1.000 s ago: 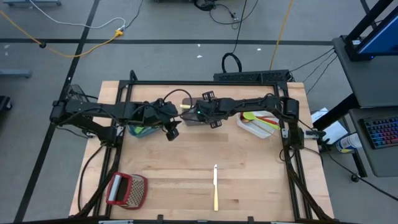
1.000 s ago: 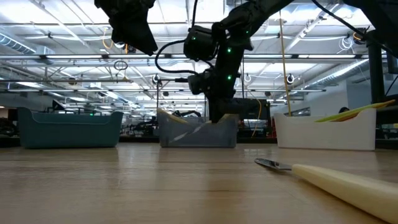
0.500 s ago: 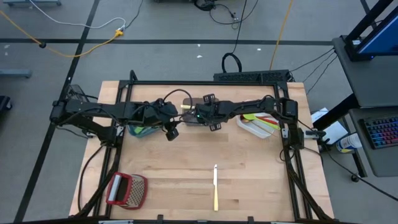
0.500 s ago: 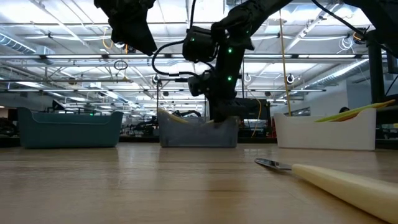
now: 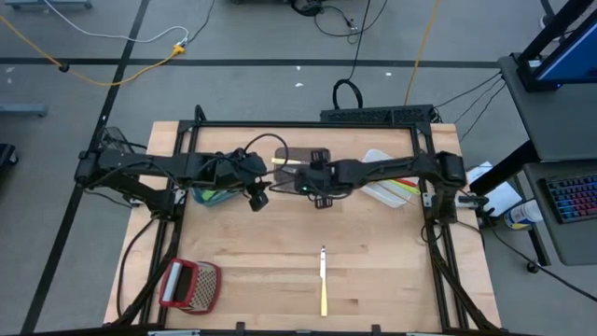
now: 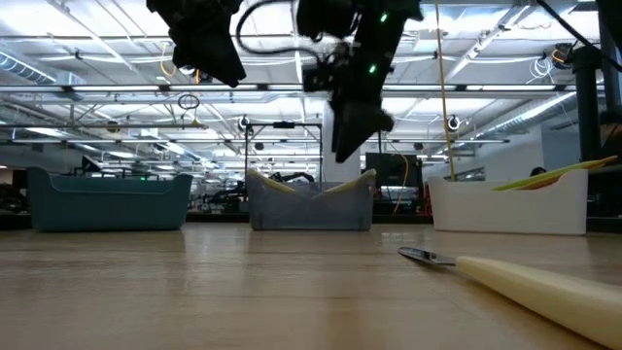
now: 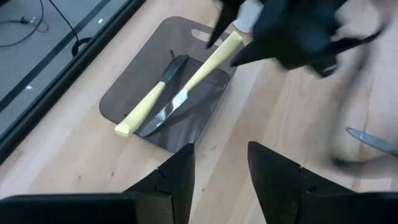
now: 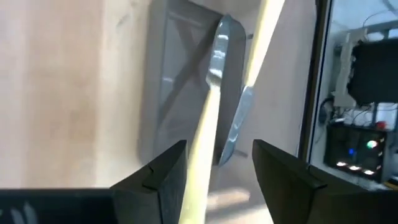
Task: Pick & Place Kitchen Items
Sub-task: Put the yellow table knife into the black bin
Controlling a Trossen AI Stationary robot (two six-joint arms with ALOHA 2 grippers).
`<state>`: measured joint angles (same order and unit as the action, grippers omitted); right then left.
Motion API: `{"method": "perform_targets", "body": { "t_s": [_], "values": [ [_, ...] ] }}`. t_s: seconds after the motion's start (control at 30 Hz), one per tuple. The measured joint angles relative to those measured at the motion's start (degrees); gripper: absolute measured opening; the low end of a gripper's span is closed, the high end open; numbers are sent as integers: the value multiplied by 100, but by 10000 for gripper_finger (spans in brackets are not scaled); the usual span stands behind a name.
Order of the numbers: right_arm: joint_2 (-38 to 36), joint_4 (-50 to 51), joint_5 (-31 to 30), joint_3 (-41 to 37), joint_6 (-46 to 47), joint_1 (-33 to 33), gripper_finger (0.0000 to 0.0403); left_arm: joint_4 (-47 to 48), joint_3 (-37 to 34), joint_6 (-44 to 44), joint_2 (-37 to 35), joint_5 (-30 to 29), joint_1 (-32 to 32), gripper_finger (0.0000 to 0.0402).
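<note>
The grey bin (image 7: 134, 81) holds two cream-handled knives. One knife (image 7: 146, 106) lies slanted, its handle end on the bin's left rim. The other knife (image 7: 211, 59) lies slanted, its handle end on the bin's rim. My right gripper (image 6: 347, 146) hangs open above the bin, touching nothing; its own view looks down on the bin (image 8: 168, 81). My left gripper (image 7: 221, 152) is open and hovers beside the bin, between it and the teal bin (image 5: 213, 194). A third cream-handled knife (image 5: 323, 280) lies flat on the table near its front edge.
The white bin (image 5: 392, 187) at the back right holds green, yellow and red utensils. A red-framed grater (image 5: 191, 285) lies at the front left. Bare wood lies between the bins and the front edge.
My right gripper has opened and let go of a knife, which now lies in the grey bin. It has then risen out of the bin and drawn back a little toward the table's near edge.
</note>
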<state>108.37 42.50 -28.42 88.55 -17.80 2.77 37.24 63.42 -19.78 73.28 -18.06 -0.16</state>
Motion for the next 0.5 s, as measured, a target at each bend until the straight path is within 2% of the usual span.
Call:
{"method": "perform_targets", "body": {
  "t_s": [0.23,0.37,0.5],
  "values": [
    [-621,1196,11,11,1359,-411,171,-18,0,-136,96,-2,-206,152],
    [-939,1895,22,7,2341,-750,171,-81,-9,-532,240,2,-412,152],
    [-1136,2326,127,5,2877,-1154,171,-327,8,-889,473,-1,-646,152]
  ]
}}
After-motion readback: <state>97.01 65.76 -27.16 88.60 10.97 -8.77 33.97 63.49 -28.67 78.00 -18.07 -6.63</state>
